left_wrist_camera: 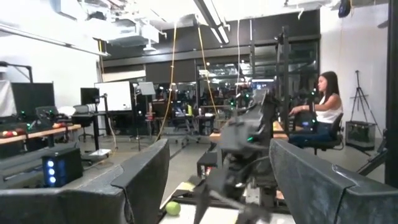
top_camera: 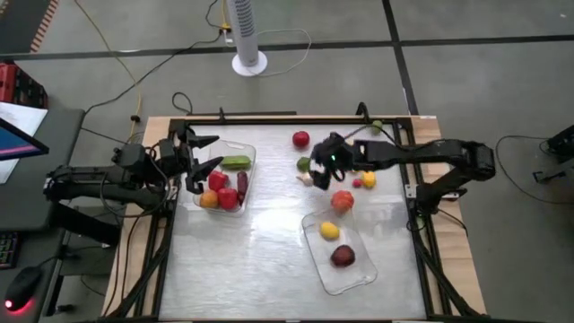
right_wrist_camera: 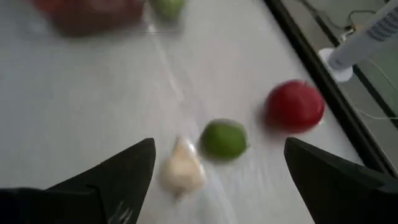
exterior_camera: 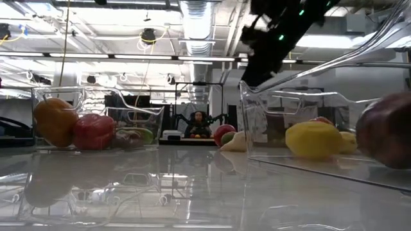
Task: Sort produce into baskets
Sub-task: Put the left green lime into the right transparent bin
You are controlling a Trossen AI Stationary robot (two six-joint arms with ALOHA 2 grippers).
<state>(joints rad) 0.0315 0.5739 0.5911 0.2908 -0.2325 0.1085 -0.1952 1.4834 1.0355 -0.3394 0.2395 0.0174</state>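
Note:
My right gripper (right_wrist_camera: 217,180) (top_camera: 317,165) hangs open above the table's far middle, pointing down at a slant. Below and ahead of it lie a green lime-like piece (right_wrist_camera: 224,139) (top_camera: 304,164), a pale garlic piece (right_wrist_camera: 181,169) (top_camera: 307,179) and a red fruit (right_wrist_camera: 295,106) (top_camera: 300,139). It touches none of them. My left gripper (top_camera: 208,154) (left_wrist_camera: 217,186) waits open over the far left corner of the left basket (top_camera: 253,154), which holds several red, orange, green and maroon pieces. The right basket (top_camera: 316,260) holds a yellow piece (top_camera: 330,231) and a maroon one (top_camera: 342,257).
Loose on the table right of my right gripper lie an orange-red piece (top_camera: 342,200), a yellow piece (top_camera: 368,179) and a small pink one (top_camera: 356,183). A black frame (top_camera: 414,197) edges the table. A person (left_wrist_camera: 323,106) sits in the room beyond.

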